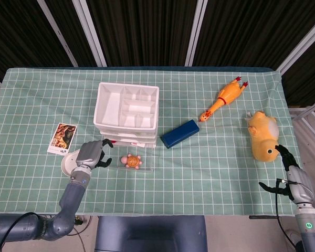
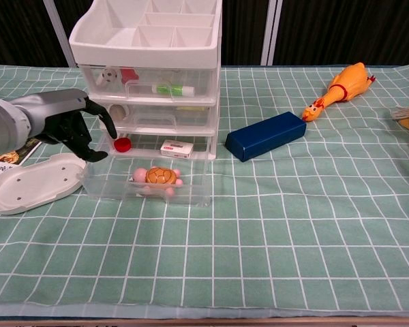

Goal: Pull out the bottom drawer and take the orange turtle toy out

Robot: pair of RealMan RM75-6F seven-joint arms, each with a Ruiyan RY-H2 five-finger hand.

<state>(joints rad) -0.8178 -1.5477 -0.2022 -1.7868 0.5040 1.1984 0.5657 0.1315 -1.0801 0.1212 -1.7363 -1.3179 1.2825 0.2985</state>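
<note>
Green checked cloth over the counter (image 1: 210, 173), dark slatted wall behind. White drawer unit (image 2: 150, 75) near the middle, bottom drawer (image 2: 146, 180) pulled out toward the front. Orange turtle toy (image 2: 158, 177) lying inside that drawer. Left hand (image 2: 71, 126) at the drawer's left corner, fingers (image 2: 95, 153) curled, holding nothing visible. Right hand (image 1: 293, 176) far right of the unit, fingers apart, empty. White oval dish (image 2: 31, 184) left of the drawer.
</note>
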